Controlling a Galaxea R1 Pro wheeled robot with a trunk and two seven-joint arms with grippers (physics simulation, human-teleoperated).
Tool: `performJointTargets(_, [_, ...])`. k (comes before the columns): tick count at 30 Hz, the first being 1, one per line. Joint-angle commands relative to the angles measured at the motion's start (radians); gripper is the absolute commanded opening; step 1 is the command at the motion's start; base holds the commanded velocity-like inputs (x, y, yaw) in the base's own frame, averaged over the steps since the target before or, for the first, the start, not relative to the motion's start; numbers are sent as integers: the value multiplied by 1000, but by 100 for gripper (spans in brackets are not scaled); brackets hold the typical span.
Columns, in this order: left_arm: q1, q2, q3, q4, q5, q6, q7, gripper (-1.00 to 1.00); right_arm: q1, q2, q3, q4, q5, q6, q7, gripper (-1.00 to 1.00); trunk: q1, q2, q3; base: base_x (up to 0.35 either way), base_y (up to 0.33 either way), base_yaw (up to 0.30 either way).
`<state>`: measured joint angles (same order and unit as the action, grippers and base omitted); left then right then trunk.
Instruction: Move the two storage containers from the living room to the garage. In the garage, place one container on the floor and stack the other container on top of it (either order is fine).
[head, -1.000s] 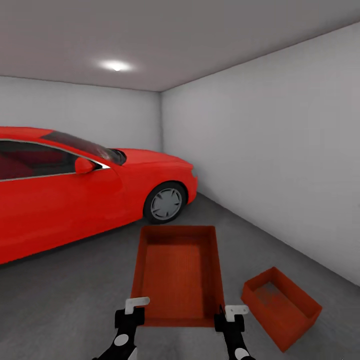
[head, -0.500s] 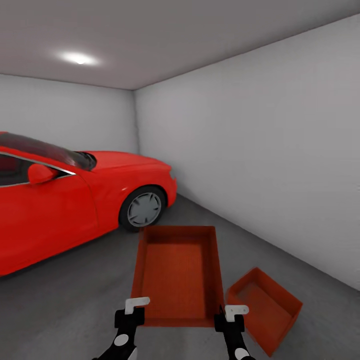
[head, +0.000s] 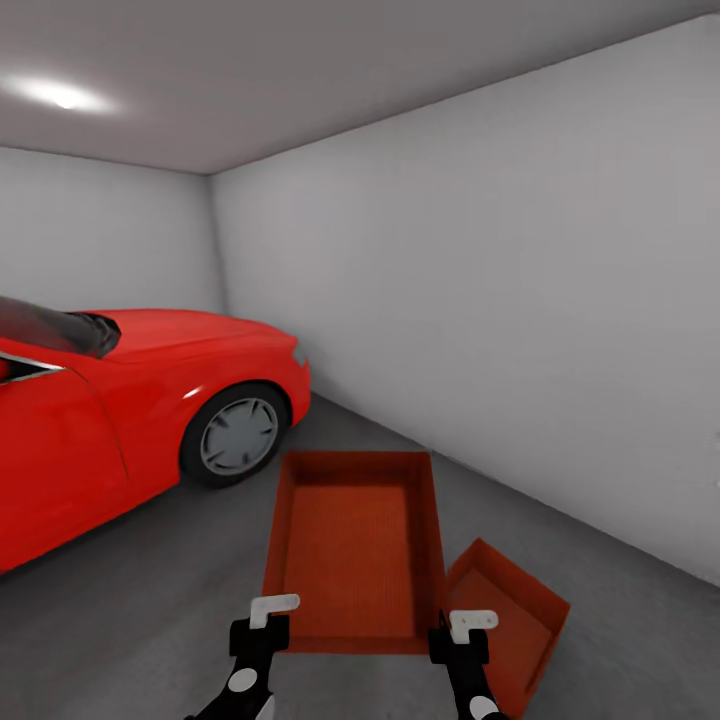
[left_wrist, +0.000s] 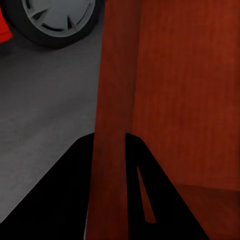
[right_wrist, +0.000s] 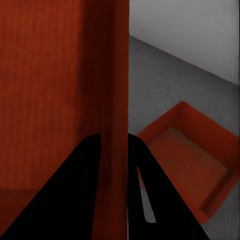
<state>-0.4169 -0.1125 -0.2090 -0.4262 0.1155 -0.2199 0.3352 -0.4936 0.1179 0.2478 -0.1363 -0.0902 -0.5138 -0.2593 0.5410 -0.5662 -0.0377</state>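
Garage floor (head: 150, 600): one empty container (head: 355, 545).

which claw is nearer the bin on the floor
Right. The right claw grips the carried bin beside the floor bin; the left claw grips the carried bin's left wall.

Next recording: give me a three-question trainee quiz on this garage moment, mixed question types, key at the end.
1. True or false: both grippers clamp walls of the held container.
2. The second container sits: A) on the car; B) on the concrete floor, at the robot's right; C) inside the held one.
3. Fill in: the stacking step is ____ done.

Key: 1 true: left gripper and right gripper each straddle a wall. 2 B. 3 not yet.
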Motion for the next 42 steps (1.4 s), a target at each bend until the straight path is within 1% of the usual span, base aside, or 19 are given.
performJointTargets(1, [0,1,-3,3,21,-2,8,-100,-2,0,-38,-23,-11,-49,2,-100,1,-2,-2,322,0,-281])
performJointTargets(13, [0,1,-3,3,21,-2,7,-100,-2,0,-38,-23,-11,-49,2,-100,1,-2,-2,321,77,-281])
performJointTargets(42, [0,1,-3,2,21,-2,7,-100,-2,0,-38,-23,-11,-49,2,-100,1,-2,-2,312,184,-281])
